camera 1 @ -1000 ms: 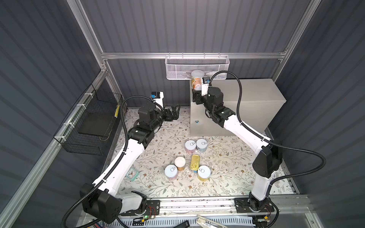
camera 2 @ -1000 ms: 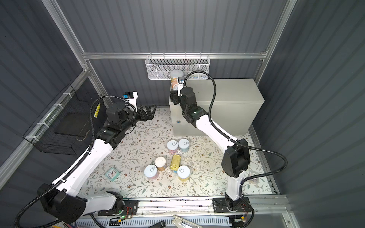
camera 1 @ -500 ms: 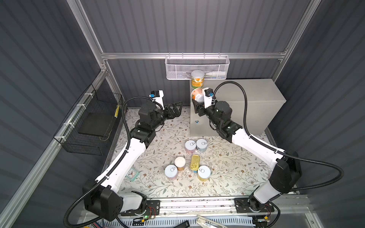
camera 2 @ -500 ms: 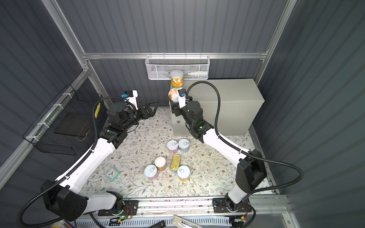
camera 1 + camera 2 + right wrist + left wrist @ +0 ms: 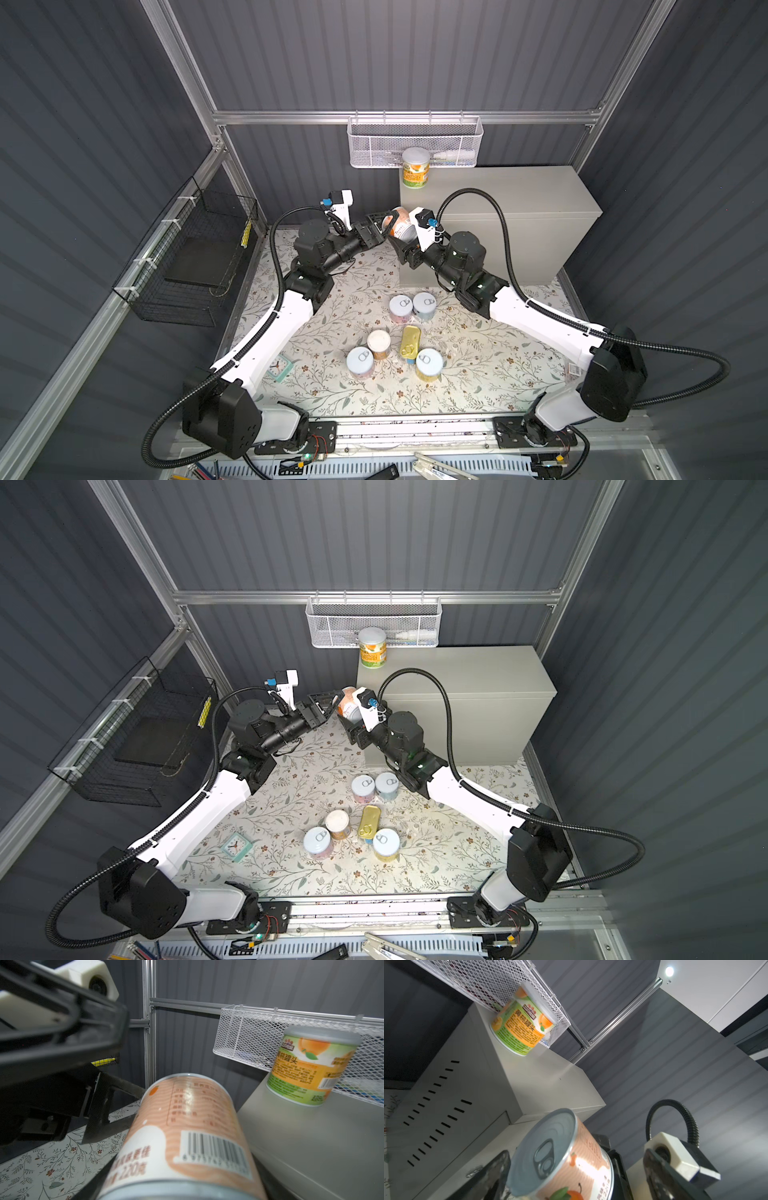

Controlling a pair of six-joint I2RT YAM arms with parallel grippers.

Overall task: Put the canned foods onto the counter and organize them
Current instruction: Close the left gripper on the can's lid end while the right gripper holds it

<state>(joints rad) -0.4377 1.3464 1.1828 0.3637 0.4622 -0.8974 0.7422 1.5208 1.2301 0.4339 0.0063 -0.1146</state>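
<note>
**Second tin in transit away from the tabletop, left end effector open beside it**

**Top views.** In both top views the right end effector point(image 5: 395, 239) is closed around a peach-labelled tin point(image 5: 400, 225). It holds the tin tilted in the air at centre frame, just off the front-left corner of the tabletop point(image 5: 498, 193), the flat top of the beige cabinet point(image 5: 478, 253). The left end effector point(image 5: 376, 225) stands fully open and empty, right beside the tin; whether it touches the tin cannot be told. An orange-and-green tin point(image 5: 415, 168) stands upright at the tabletop's rear-left corner, below the white mesh basket point(image 5: 415, 139). Six tins point(image 5: 401, 306) sit on the floral mat point(image 5: 332, 374) at lower centre, well apart from both end effectors.

**Left wrist view.** The peach-labelled tin point(image 5: 560, 1157) fills the lower centre with its pull-tab lid toward the camera. One finger point(image 5: 497, 1169) of the left end effector lies just beside it at lower left. The orange-and-green tin point(image 5: 522, 1020) is at upper left.

**Right wrist view.** The held tin point(image 5: 187, 1136) lies lengthwise at lower centre, barcode uppermost. Bare tabletop point(image 5: 311, 1136) lies at lower right, between it and the placed tin point(image 5: 311, 1068).

**Reading.** The step in hand appears to be carrying the second tin, possibly with a handover. The next move calls for the left end effector to close on the tin and take it over from the right.
</note>
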